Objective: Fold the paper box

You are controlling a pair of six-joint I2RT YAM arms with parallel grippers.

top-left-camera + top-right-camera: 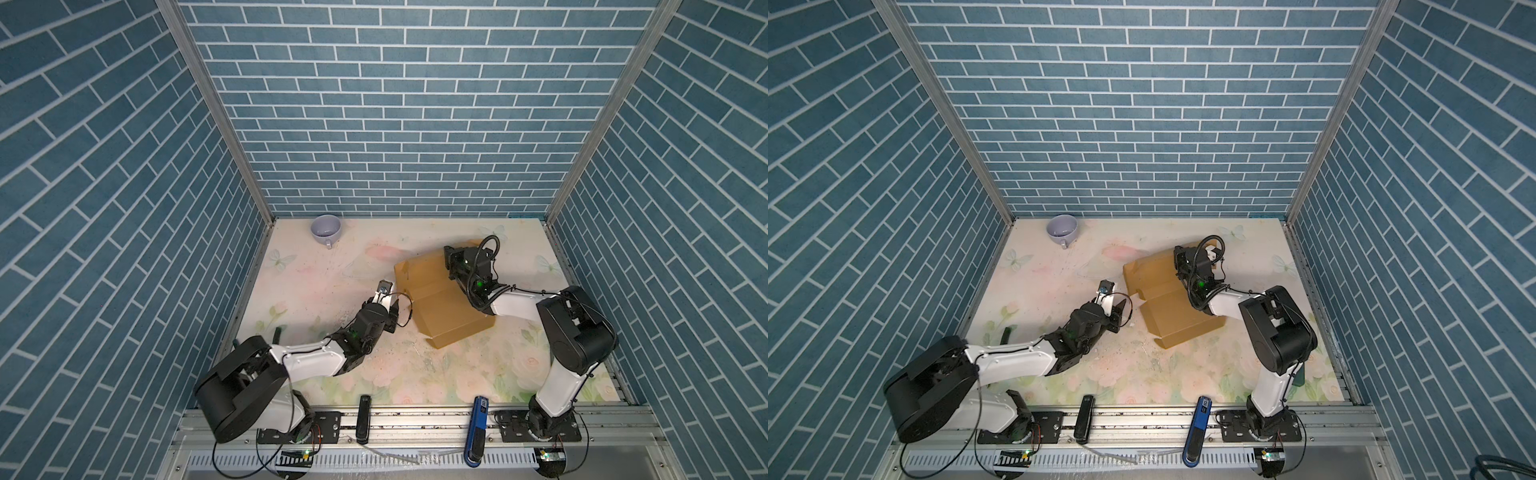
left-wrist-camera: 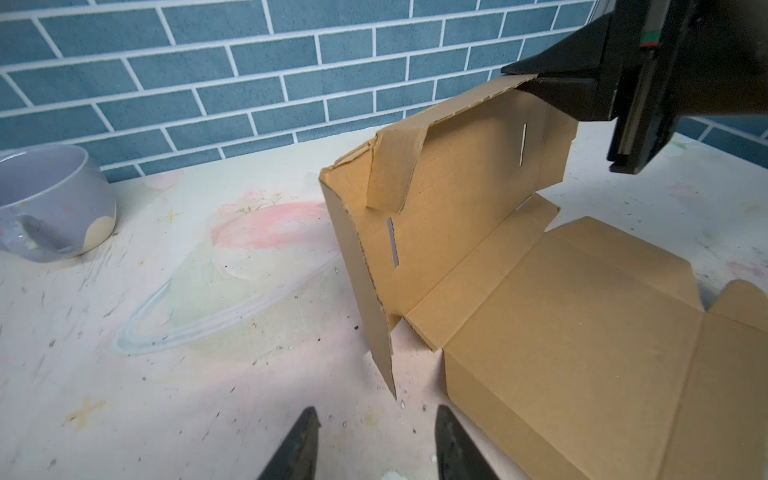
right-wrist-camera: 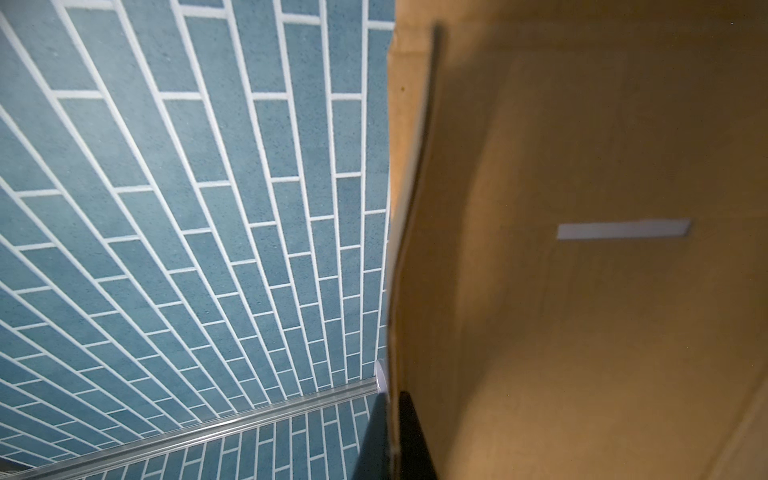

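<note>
Nearest the camera in both top views, a metal rail [image 1: 415, 426] is seen along the front edge of the table, and both arm bases are bolted to it. Blue brick-pattern walls [image 1: 395, 104] enclose the other three sides. The table [image 1: 332, 266] is covered with a pale floral sheet.

The left arm [image 1: 307, 359] is extended from the front left toward the middle. The right arm [image 1: 577, 332] is extended from the front right toward the back.

The paper box [image 1: 449, 307] is located on the right half of the table, between the two grippers, and is only partly folded. Its near panel [image 2: 582, 332] is laid flat on the table, while its far panel [image 2: 469, 178] is raised and tilted. A side flap [image 2: 384, 345] is turned toward the left wrist camera, and a corner tab [image 2: 395, 170] is bent inward at the upper edge.

A lavender cup [image 1: 326, 229] is placed in the far left corner of the table, well apart from the box, with its handle toward the front.

The right gripper [image 2: 523, 81] is positioned at the top edge of the far panel. Its jaws are clamped on that edge, and the cardboard is seen pinched between them in the right wrist view.

The left gripper [image 2: 377, 409] is positioned low over the table, just beside the lower corner of the side flap. Its jaws are set apart, and nothing is held between them.

Two narrow slots [image 2: 523, 144] are cut through the far panel.
</note>
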